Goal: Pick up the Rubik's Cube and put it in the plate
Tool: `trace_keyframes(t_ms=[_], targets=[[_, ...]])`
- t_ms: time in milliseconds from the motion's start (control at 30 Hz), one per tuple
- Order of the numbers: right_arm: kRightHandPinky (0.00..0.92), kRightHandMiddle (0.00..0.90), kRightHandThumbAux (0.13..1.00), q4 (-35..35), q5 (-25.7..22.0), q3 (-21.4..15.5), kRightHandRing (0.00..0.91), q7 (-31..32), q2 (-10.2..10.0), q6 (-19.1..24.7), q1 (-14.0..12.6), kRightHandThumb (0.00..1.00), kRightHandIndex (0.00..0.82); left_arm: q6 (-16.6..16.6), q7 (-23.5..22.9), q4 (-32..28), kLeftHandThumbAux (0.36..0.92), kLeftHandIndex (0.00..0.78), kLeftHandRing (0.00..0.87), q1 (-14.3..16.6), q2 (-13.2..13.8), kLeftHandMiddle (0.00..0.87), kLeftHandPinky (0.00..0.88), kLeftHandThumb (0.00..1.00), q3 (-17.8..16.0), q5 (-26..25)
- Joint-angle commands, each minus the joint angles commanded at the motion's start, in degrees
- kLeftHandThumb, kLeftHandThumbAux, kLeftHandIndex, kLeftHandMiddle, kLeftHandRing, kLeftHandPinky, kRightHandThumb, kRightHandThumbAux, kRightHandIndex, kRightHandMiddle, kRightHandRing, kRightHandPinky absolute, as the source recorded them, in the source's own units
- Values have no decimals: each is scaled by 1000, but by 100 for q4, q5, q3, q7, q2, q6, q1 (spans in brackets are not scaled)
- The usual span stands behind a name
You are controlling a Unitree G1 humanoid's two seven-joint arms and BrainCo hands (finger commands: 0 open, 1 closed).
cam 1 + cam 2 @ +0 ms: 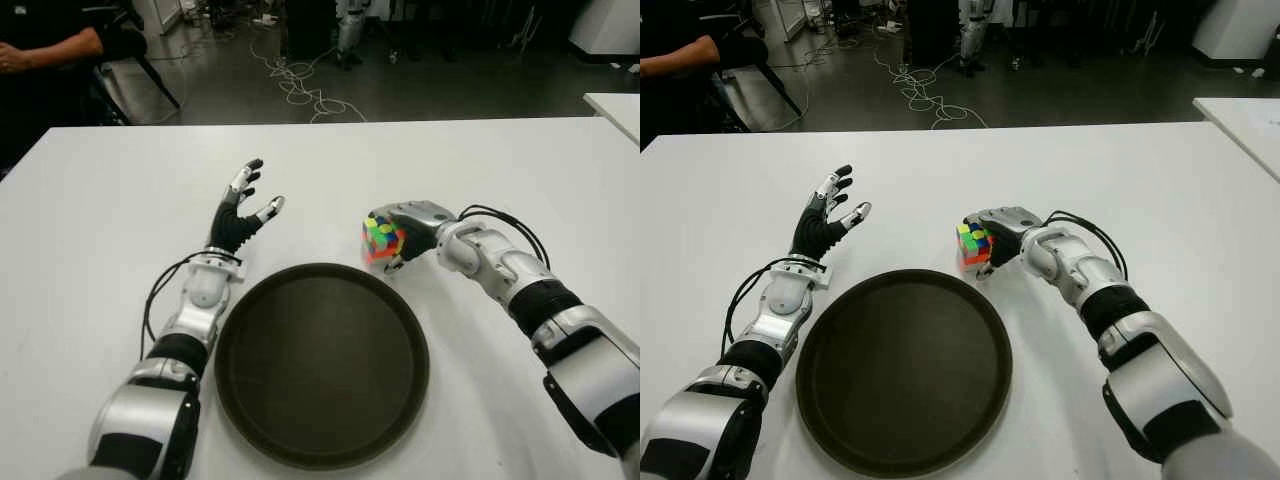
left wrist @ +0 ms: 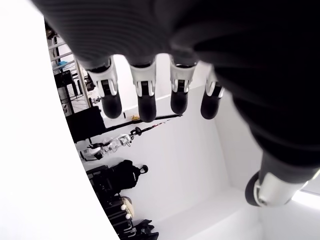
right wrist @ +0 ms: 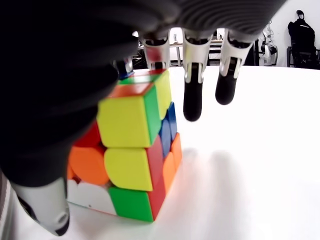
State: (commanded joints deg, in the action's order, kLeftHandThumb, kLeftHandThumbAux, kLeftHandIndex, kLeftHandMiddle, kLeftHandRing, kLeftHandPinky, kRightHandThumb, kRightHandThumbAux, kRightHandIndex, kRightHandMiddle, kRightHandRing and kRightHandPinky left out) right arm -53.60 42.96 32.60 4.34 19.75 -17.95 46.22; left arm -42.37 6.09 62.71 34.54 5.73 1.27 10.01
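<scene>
Right hand (image 1: 405,232) is curled loosely over the multicoloured Rubik's Cube (image 1: 381,241); cube sits on the white table (image 1: 500,160), just beside the dark round plate (image 1: 322,364). Tighten thumb against fingers before lifting. Left hand (image 1: 240,205) is spread, empty, beside plate's left.

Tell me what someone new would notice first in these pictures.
The bright multicoloured Rubik's Cube stands out on the white table, just beyond the rim of the large round dark brown plate, with the right hand curled loosely over it. The left hand shows left of the plate, fingers spread and empty.
</scene>
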Motion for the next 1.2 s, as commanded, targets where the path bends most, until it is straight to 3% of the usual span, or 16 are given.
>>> trace_keyframes(t_ms=[300,400,600,800,1200], targets=[[268,229,734,-86,13,-11,252,-373,6,-240,-23,0,175,-12,-60,-22,589,50,53,-4,-7,66,74,24,-15,-38],[452,390,804,-189,33,-16,432,-806,-5,-464,-48,0,343,-20,-46,-17,587,53,57,2,-13,66,84,32,-23,-42],[582,553,828,-348,47,-21,585,-1433,-25,-680,-68,84,468,-58,18,-2,586,58,68,7,-25,73,100,29,-15,-12],[665,638,818,-506,-9,-55,666,-1784,-70,-778,-65,177,506,-77,97,-10,591,64,67,5,-19,74,88,35,5,34],[684,665,822,-619,-72,-153,687,-1953,-120,-805,-70,204,516,-57,123,-17,595,56,62,0,-31,70,88,20,16,45]])
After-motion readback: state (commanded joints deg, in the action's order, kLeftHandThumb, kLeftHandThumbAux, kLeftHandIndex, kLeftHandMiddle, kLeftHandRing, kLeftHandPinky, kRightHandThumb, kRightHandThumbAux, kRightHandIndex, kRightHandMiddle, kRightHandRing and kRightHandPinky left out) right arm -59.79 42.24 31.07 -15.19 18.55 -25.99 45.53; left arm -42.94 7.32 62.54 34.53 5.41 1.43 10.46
